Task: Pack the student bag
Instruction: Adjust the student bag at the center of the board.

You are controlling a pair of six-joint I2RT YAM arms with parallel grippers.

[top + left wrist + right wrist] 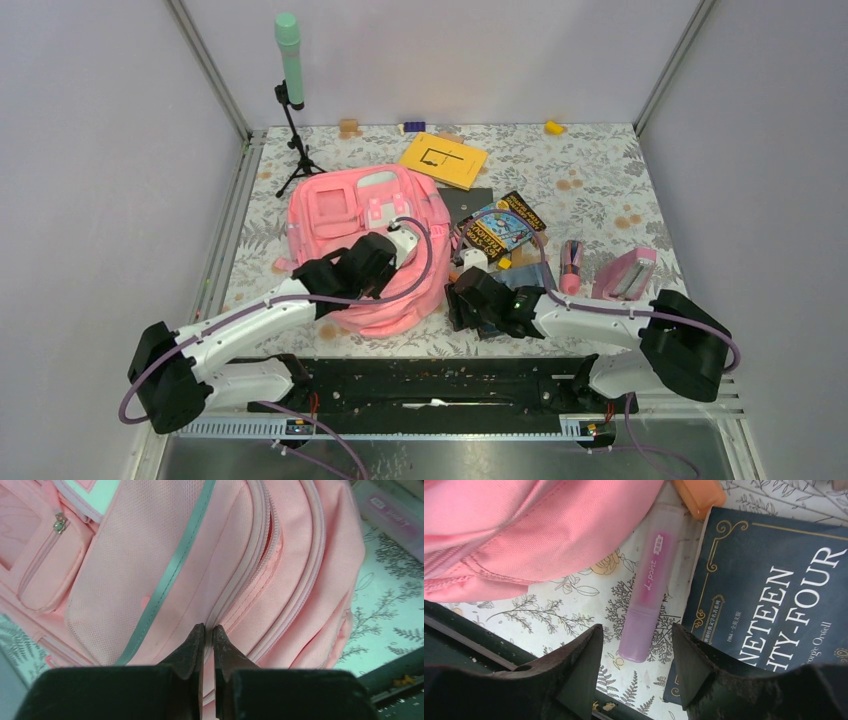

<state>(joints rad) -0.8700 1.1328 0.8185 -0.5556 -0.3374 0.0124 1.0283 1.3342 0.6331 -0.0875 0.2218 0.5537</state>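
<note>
The student bag (350, 215) is a large pink backpack lying left of centre, front pockets up. My left gripper (408, 236) rests on its right side. In the left wrist view its jaws (209, 628) stand shut, pinching the pale piping beside a zip on the student bag (150, 555). My right gripper (456, 297) hovers low just right of the bag's near corner. In the right wrist view it is open (636, 630), with the near end of a purple highlighter (646, 592) lying on the cloth just ahead of its tips, untouched. A fold of the bag (524, 525) fills the upper left there.
A dark blue "Nineteen Eighty-Four" book (774, 580) lies right of the highlighter, an orange object (696, 495) at its far end. Further off lie a yellow book (443, 158), a colourful book (500, 228), a pink-ended tube (571, 265) and a small pink pencil case (625, 275). A tripod (292, 120) stands back left.
</note>
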